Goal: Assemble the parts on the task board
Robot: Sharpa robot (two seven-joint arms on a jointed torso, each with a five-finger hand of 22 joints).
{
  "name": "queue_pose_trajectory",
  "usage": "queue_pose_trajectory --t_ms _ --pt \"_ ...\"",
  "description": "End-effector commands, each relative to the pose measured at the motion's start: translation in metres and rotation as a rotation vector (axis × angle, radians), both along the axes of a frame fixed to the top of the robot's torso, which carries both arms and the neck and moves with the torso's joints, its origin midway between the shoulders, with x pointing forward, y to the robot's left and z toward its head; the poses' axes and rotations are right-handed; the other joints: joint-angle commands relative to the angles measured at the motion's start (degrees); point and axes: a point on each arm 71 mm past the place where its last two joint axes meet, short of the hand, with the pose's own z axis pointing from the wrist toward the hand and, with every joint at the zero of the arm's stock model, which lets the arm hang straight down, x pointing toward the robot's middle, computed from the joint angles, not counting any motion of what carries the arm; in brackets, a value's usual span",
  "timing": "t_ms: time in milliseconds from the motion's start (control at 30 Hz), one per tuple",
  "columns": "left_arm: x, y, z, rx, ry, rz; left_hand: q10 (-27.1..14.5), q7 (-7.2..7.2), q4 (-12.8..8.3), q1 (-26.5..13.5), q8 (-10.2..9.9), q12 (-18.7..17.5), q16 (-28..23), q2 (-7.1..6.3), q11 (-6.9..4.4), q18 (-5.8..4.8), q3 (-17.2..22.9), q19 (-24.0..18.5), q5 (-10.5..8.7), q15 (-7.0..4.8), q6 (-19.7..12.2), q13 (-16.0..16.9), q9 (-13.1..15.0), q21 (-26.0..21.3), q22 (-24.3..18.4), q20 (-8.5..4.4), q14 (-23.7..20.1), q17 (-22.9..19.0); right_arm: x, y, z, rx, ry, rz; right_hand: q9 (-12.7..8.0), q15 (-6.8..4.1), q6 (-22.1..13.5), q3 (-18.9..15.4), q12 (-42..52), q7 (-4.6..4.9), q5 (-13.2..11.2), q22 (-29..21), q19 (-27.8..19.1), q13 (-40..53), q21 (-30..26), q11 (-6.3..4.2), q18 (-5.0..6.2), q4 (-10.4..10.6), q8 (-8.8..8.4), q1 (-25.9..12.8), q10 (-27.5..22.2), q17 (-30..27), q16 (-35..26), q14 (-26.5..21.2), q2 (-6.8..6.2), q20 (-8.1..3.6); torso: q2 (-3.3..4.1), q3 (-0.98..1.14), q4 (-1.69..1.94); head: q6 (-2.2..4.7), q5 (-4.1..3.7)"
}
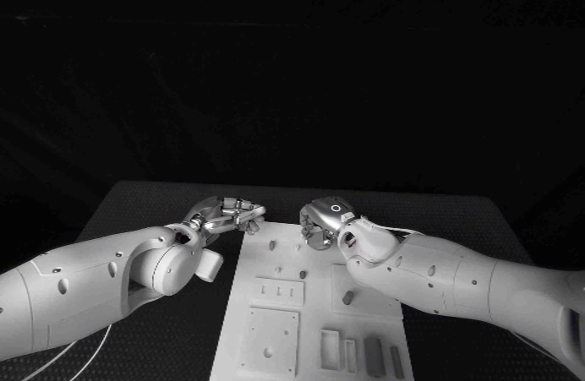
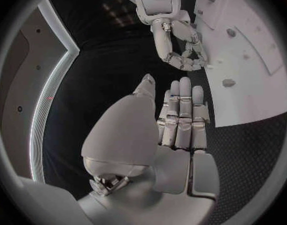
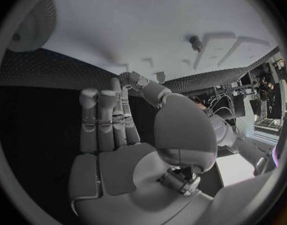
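The white task board lies in the middle of the table. On it are small grey parts, recessed plates and several grey blocks at its near edge. My left hand hovers at the board's far left corner, its fingers partly bent towards the thumb with nothing in them. My right hand is over the board's far edge. Its thumb and one finger meet in a pinch while the other fingers are curled in. Whether a part sits in that pinch is hidden. The left wrist view shows the right hand curled at the board's edge.
The black table reaches out around the board on every side. A small peg stands up from the board, and a low stud sits near the board's edge beside my left hand.
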Motion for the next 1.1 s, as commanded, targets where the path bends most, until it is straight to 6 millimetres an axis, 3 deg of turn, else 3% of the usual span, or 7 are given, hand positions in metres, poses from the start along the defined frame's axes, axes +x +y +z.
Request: queue_pose_trajectory --t_ms 33,400,533,900,1000,1100 --pt "-0.0008 -0.0014 0.0014 -0.010 -0.003 -0.011 0.18 0.44 0.10 0.42 -0.38 -0.29 -0.31 -0.02 0.06 0.07 -0.40 0.01 -0.03 0.00 0.00 0.06 0.07 -0.31 0.05 -0.50 0.21 0.07 -0.0010 0.0037 -0.0002 -0.010 -0.001 0.015 0.08 -0.42 0.41 0.26 0.18 0.03 0.41 0.94 0.21 2.05 0.22 -0.27 4.01 -0.01 0.07 0.42 0.57 -0.07 0.22 -0.17 -0.06 -0.38 0.35 -0.16 0.28 0.00 0.23" --pt "-0.0004 -0.0030 0.0015 -0.011 -0.003 -0.014 0.18 0.45 0.12 0.46 -0.40 -0.31 -0.32 -0.05 0.07 0.07 -0.51 0.00 -0.03 0.00 -0.01 0.08 0.09 -0.32 0.06 -0.49 0.20 0.08 -0.0003 0.0054 -0.0009 -0.012 0.008 0.017 0.09 -0.41 0.41 0.32 0.14 0.04 0.43 0.93 0.20 2.11 0.25 -0.27 4.01 0.00 0.04 0.38 0.58 -0.12 0.25 -0.18 -0.11 -0.38 0.65 -0.27 0.30 0.02 0.23" --pt "-0.0003 -0.0031 0.0015 -0.011 -0.002 -0.014 0.17 0.45 0.13 0.46 -0.40 -0.31 -0.32 -0.03 0.07 0.06 -0.55 0.00 -0.03 0.01 -0.01 0.08 0.10 -0.32 0.06 -0.49 0.19 0.08 0.0000 0.0057 -0.0016 -0.016 0.014 0.017 0.09 -0.41 0.40 0.34 0.12 0.04 0.45 0.92 0.19 2.13 0.26 -0.26 4.01 0.01 0.03 0.36 0.58 -0.14 0.27 -0.19 -0.12 -0.38 0.67 -0.20 0.24 -0.08 0.54" --pt "0.0000 -0.0031 0.0014 -0.010 -0.003 -0.013 0.16 0.46 0.15 0.47 -0.42 -0.33 -0.33 0.01 0.08 0.06 -0.62 0.01 -0.03 0.01 -0.02 0.10 0.11 -0.33 0.07 -0.48 0.19 0.09 0.0006 0.0056 -0.0029 -0.030 0.026 0.010 0.13 -0.36 0.33 0.48 -0.12 0.08 1.15 0.89 0.06 2.32 0.38 -0.20 4.01 -0.04 -0.14 0.22 0.46 -0.35 0.39 -0.34 -0.45 -0.37 0.69 -0.26 0.27 -0.29 0.19" --pt "0.0000 -0.0030 0.0014 -0.010 -0.003 -0.013 0.15 0.46 0.15 0.47 -0.43 -0.34 -0.33 0.01 0.09 0.06 -0.64 0.01 -0.03 0.01 -0.03 0.10 0.11 -0.33 0.07 -0.48 0.20 0.10 0.0012 0.0060 -0.0034 -0.020 0.039 0.005 0.09 -0.23 0.06 0.40 -0.39 0.20 1.24 0.85 -0.14 2.38 0.36 -0.07 4.01 0.07 -0.36 -0.04 0.17 -0.54 0.34 -0.58 -0.81 -0.31 0.73 -0.24 0.28 -0.27 0.24" --pt "0.0001 -0.0028 0.0013 -0.010 -0.002 -0.012 0.15 0.47 0.15 0.47 -0.43 -0.34 -0.33 0.02 0.09 0.06 -0.66 0.01 -0.03 0.01 -0.04 0.10 0.11 -0.33 0.07 -0.48 0.20 0.10 0.0019 0.0061 -0.0032 0.004 0.048 0.001 -0.34 0.46 -1.82 0.24 -1.63 0.96 1.17 0.68 -0.70 2.09 0.08 0.67 4.01 0.56 -1.55 -0.59 -1.77 -1.09 0.03 -1.17 -2.17 -0.15 0.73 -0.25 0.24 -0.30 0.29"
